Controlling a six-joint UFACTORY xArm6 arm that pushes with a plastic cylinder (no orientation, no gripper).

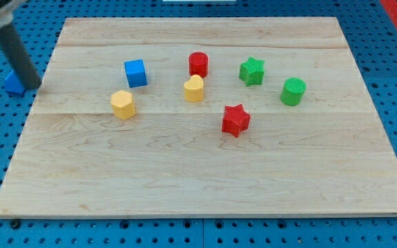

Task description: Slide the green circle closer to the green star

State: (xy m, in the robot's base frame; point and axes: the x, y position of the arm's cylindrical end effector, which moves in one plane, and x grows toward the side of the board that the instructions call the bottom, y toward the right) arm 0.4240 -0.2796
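Observation:
The green circle (pixel 293 91) stands on the wooden board (pixel 205 172) toward the view's right. The green star (pixel 251 71) sits a short way to its upper left, with a gap between them. My rod comes down at the view's far left, and my tip (pixel 33 87) is off the board's left edge, far from both green blocks.
A red circle (pixel 198 64), a yellow heart-like block (pixel 194 89), a red star (pixel 236 120), a blue cube (pixel 135 73) and a yellow hexagon (pixel 123 105) lie on the board. A blue block (pixel 12 83) sits off the board beside my tip.

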